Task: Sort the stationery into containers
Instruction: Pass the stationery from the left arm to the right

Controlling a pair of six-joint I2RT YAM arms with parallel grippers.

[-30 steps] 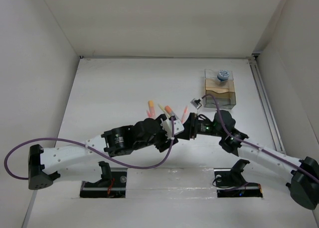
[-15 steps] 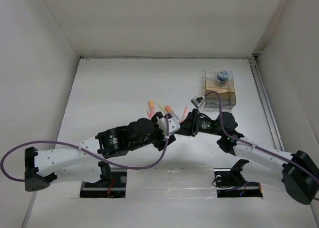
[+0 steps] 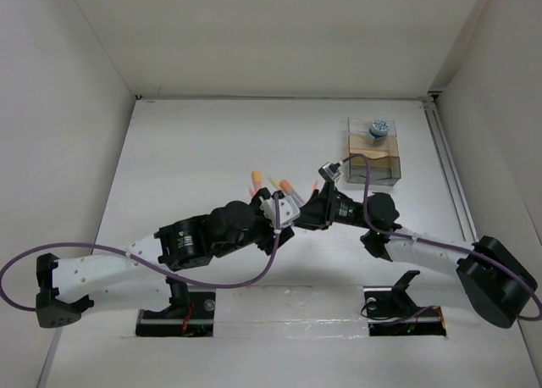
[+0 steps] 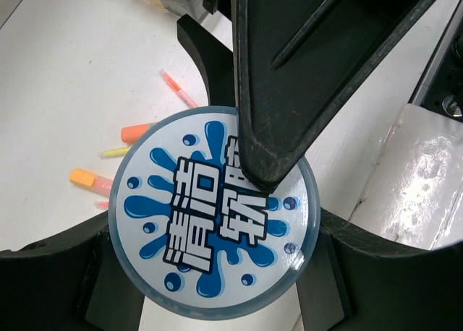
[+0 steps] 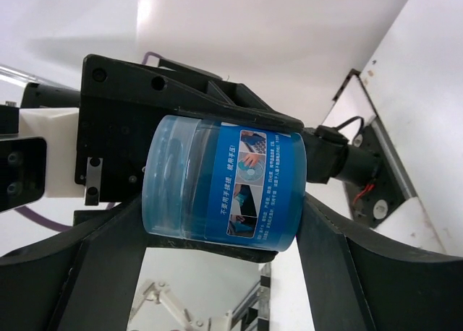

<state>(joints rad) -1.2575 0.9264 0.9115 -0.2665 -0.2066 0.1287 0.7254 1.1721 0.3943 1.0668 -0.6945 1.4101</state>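
Tub (image 4: 181, 222) with the blue splash lid is off the worktop (image 3: 195, 151), clenched in my left hand (image 3: 286, 210) dead centre of the overhead view. From up there both wrists crowd over it and I can barely pick it out. The left wrist view shows it best, with the lid facing the camera, but one fat black finger of my right hand (image 3: 305, 210) lies right across it and hides part of the lettering. In the right wrist view it sits on its side between my right fingers (image 5: 108, 273), which stand wide at either end. I honestly can't tell if they're squeezing or just bracketing it.

The loose pens (image 3: 286, 185) lie on the worktop just above my hands in the overhead view. They're orange and pink from what I can make out, too small to count properly. The organizer box (image 3: 373, 161) is over at upper right, with the second tub (image 3: 378, 128) at its far end.
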